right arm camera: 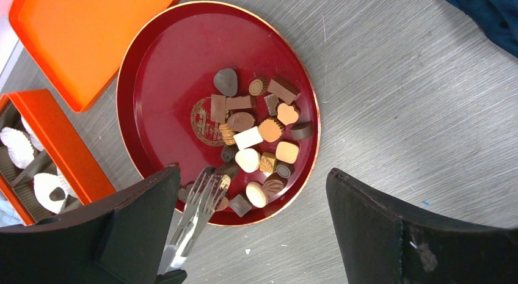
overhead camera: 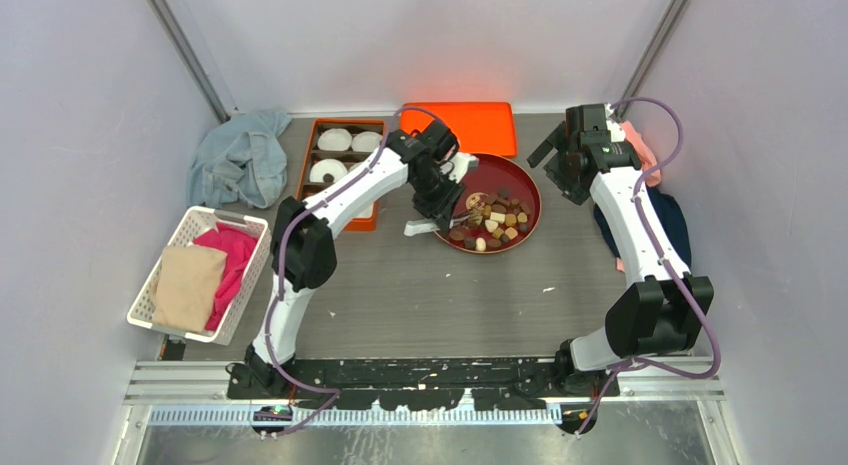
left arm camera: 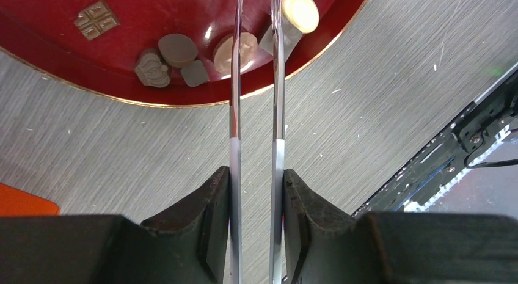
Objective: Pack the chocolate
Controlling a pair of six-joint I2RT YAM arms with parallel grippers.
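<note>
Chocolate (left arm camera: 152, 69) with crown relief

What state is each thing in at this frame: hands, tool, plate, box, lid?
Left hand: shut on the thin metal tongs.
Right hand: open, empty.
Round red plate: holds loose chocolates.
Orange compartmented box: open, white paper cups inside.
Flat orange lid: off, lying beside the box.
</note>
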